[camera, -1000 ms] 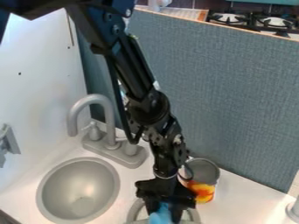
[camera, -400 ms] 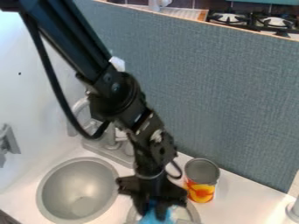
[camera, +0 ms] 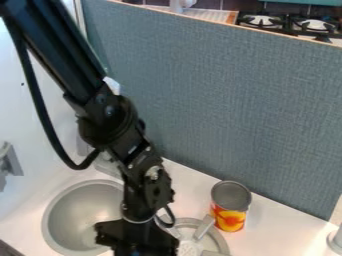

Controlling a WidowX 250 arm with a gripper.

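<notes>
The can stands on the table. Before it, slightly left, is the round fitting. Well left of the can, the sink sits in the table; left and behind, the faucet. Behind the can is the panel, and farther behind, right, the stove.

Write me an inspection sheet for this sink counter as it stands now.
Surface: white counter with a round grey sink bowl set in it.
Job's things: a bit of something blue at the gripper; its shape and whether it is held cannot be told.
Clutter: upright can with a red-and-yellow label, right of a round grey fitting.
Gripper: black, low over the counter, in front of the bowl's right side.
Cables: black cable looping beside the arm.
Surroundings: blue-grey textured panel; black-grated stove beyond.
</notes>
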